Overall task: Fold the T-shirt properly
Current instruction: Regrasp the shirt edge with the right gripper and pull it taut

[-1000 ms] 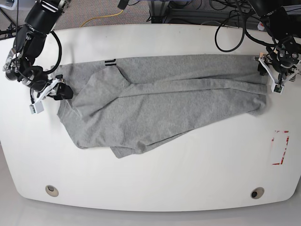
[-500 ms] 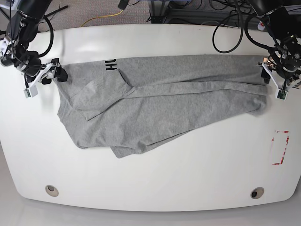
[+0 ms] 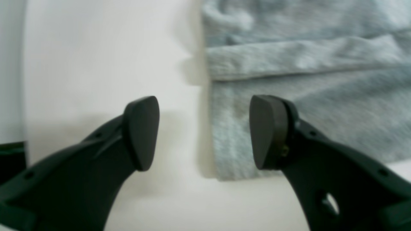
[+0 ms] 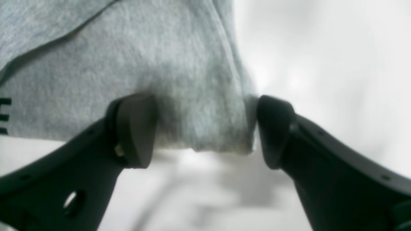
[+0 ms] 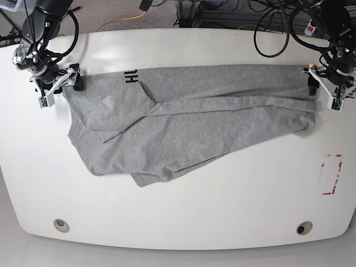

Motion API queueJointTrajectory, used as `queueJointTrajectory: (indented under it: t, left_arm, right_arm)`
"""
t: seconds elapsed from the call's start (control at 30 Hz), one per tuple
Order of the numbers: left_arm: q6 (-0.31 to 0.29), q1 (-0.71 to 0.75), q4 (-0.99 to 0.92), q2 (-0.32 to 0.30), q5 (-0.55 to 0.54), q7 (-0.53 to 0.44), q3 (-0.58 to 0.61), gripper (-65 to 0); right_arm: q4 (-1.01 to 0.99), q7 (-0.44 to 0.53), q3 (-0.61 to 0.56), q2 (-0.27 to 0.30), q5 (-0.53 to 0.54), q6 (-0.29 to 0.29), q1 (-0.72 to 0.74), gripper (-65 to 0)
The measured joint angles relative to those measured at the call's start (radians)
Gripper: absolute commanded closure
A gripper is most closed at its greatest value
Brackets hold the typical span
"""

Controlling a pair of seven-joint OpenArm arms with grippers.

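The grey T-shirt lies spread lengthwise across the white table, with a fold ridge along its middle and black lettering near the far left. My right gripper is at the shirt's far-left corner. In the right wrist view the right gripper is open, and the T-shirt corner lies loose between the wide jaws. My left gripper is at the shirt's right end. In the left wrist view the left gripper is open and straddles the T-shirt edge, one finger over cloth, one over bare table.
A red-marked rectangle sits on the table at the right. Two round holes lie near the front edge. Cables hang behind the back edge.
My right gripper carried the shirt's left corner back and outward, flattening that end and showing more lettering, then opened. The left gripper shifted slightly back and stayed open.
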Motion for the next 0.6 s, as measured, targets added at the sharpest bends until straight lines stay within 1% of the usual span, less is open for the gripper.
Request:
queueJointTrajectory:
  t: [0.1,0.17,0.2,0.27,0.33,0.43,0.47,0.53,0.57,0.6]
  left_arm:
    - [0.001,0.012,-0.054,-0.010,-0.034,-0.008,-0.002,-49.4]
    - [0.000,0.013,-0.104,-0.008,-0.039,-0.008,-0.003,-49.3]
    - [0.001,0.013,-0.122,-0.008,-0.043,-0.008,-0.004,-49.3]
    - [0.000,0.013,-0.154,-0.007,-0.041,-0.006,-0.004,-49.3]
    - [0.000,0.015,-0.164,-0.007,-0.042,-0.006,-0.004,-49.3]
    - [0.001,0.013,-0.164,-0.008,-0.042,-0.010,-0.004,-49.2]
    - [0.001,0.013,-0.164,-0.007,-0.043,-0.014,-0.004,-48.7]
    - [0.000,0.012,-0.166,-0.007,-0.043,-0.014,-0.002,-44.4]
    - [0.001,0.012,-0.173,-0.007,-0.045,-0.014,-0.002,-41.0]
    - [0.001,0.012,-0.185,-0.007,-0.045,-0.015,-0.002,-35.1]
  right_arm:
    - [0.000,0.025,0.001,-0.010,-0.042,0.000,0.002,-45.8]
    - [0.001,0.050,0.002,-0.023,-0.056,-0.002,0.002,-43.8]
    - [0.001,0.054,0.002,-0.024,-0.065,0.000,0.001,-40.4]
    - [0.001,0.055,0.002,-0.032,-0.074,-0.001,0.002,-31.2]
    - [0.002,0.055,0.006,-0.041,-0.080,-0.005,0.005,-17.8]
    - [0.002,0.058,0.005,-0.050,-0.076,-0.003,0.004,-4.0]
    - [0.002,0.059,0.005,-0.053,-0.071,0.000,0.004,-1.7]
    - [0.002,0.059,0.002,-0.053,-0.061,0.000,0.003,-1.3]
    - [0.002,0.058,0.002,-0.054,-0.060,0.000,0.003,-0.6]
    - [0.002,0.058,0.002,-0.056,-0.061,0.000,0.003,-0.3]
